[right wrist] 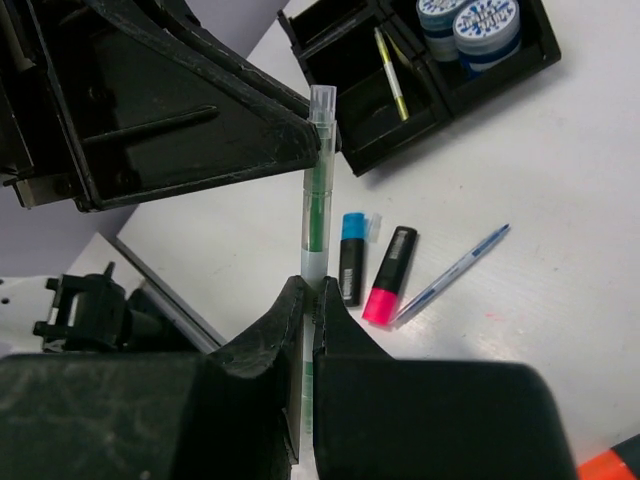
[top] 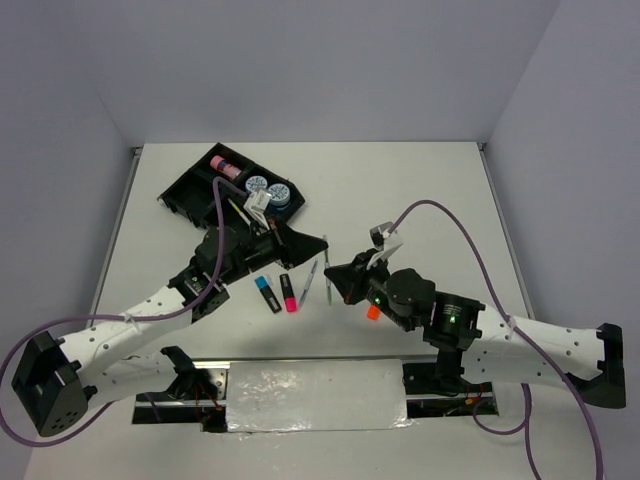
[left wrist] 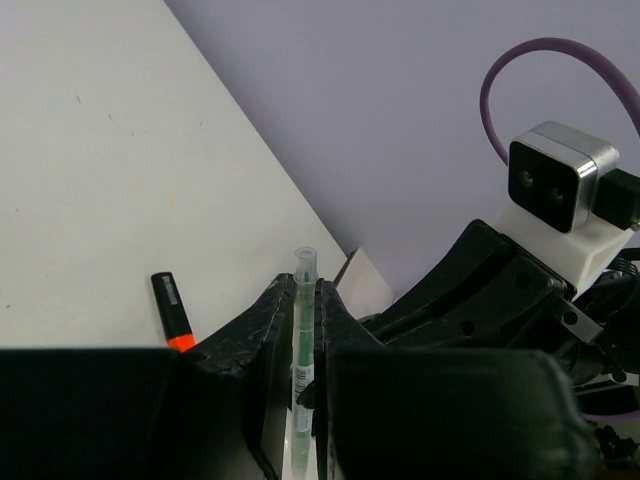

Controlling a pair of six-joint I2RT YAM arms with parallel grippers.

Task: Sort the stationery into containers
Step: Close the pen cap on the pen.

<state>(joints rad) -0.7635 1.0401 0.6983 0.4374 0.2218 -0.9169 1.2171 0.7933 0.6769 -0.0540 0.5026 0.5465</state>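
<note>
Both jaws clamp the green pen [right wrist: 316,208] crosswise between them, clear cap pointing toward the far wall [top: 320,70].

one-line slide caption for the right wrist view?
Right hand and left hand both grip one green pen; blue highlighter, pink highlighter lie on the table near the black tray.

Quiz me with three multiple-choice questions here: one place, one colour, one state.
1. The two round blue tubs with patterned lids sit: A in the black divided plastic tray; B beside the highlighters; C between fingers.
2. The short highlighter next to the blue-capped highlighter is: A yellow; B pink; C green.
3. The clear green pen is: A lying loose; B in the tray; C gripped.
Answers: A, both stand inside it; B, its end is pink; C, left fingers and right fingers both clamp it.
</note>
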